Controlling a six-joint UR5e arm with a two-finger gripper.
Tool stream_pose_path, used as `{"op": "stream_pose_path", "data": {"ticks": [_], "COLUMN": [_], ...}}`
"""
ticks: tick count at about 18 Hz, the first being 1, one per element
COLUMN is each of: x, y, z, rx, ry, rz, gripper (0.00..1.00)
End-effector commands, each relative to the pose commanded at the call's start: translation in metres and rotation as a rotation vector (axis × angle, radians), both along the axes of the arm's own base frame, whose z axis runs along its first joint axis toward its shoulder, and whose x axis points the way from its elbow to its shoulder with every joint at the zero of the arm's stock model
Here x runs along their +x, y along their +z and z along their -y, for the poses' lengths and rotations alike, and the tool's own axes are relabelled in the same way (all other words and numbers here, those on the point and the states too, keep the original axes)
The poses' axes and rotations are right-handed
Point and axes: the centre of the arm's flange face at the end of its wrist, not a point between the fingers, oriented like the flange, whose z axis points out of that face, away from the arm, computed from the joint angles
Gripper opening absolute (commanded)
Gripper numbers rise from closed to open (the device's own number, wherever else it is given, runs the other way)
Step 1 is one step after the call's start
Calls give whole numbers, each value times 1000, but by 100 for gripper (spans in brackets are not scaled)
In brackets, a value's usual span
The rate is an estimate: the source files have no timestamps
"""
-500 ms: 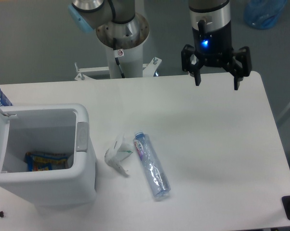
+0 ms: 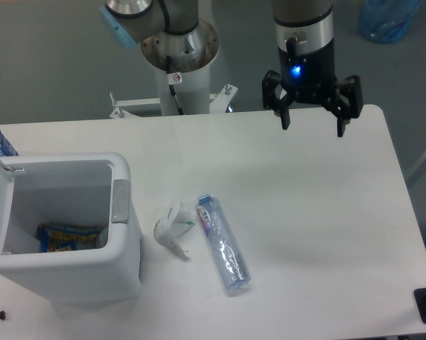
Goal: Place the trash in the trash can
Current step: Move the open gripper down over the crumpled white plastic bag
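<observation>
We find the black two-finger gripper (image 2: 312,127) hovering above the far edge of the white table (image 2: 326,234), its fingers spread wide and holding nothing; it sits well apart from both pieces of trash. The small crumpled white wrapper (image 2: 170,228) lies near the table's middle, just beside the long clear plastic bottle with a pale, purple-marked label (image 2: 222,244); the bottle lies flat, its length running diagonally toward the near edge. The white boxy plastic trash can with a grey latch tab (image 2: 119,200) stands at the left, lid swung open; a blue-and-orange snack packet (image 2: 68,236) already rests inside.

For the step in hand — the approach to a first pick — we recommend choosing one item and centring over it; for the bottle, turn the wrist so the fingers close across its narrow width, not along its length; descend vertically, since clear plastic may roll if struck on one side. The wrapper lies close enough to be nudged — keep clear of it.
</observation>
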Motion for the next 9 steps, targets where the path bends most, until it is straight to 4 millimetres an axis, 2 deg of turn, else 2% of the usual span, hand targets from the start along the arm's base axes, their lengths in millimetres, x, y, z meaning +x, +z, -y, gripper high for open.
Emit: {"op": "stream_pose_path", "data": {"ticks": [4, 5, 9], "x": [11, 18, 50], "y": [-30, -33, -71], "z": [-3, -8, -25], "rx": [80, 98, 95], "ry": [96, 107, 132], "rz": [29, 20, 75], "gripper": [100, 100, 100]}}
